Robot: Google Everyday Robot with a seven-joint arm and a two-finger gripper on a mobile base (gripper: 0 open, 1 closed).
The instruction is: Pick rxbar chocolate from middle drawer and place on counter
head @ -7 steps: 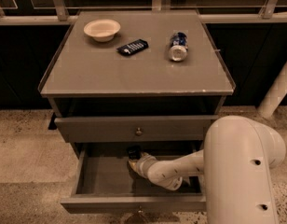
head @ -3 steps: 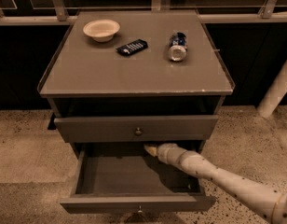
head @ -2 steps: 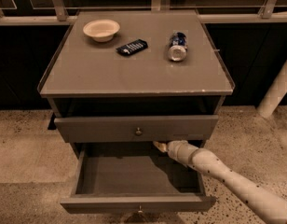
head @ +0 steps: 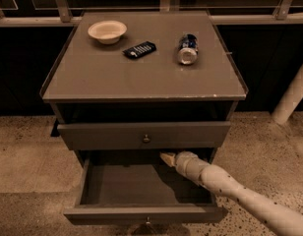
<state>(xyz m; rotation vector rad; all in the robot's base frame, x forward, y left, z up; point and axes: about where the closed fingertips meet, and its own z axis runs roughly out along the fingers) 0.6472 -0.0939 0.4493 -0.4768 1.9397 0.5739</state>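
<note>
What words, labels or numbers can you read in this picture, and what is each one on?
No text here can be read.
On the dark wrapped bar on the counter: white lettering, too blurred to read.
On the can lying on its side: blue and white print, unreadable.
On the bowl, the shut drawer and the open drawer: nothing.
On the gripper, at the back of the open drawer: no markings seen.

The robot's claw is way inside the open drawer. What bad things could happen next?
The claw sits at the back of the middle drawer, just beneath the upper drawer front; lifting straight up might bump it. I cannot see a chocolate bar in the drawer, so it may come out empty. On the counter, the can lies on its side and could roll if nudged.
</note>
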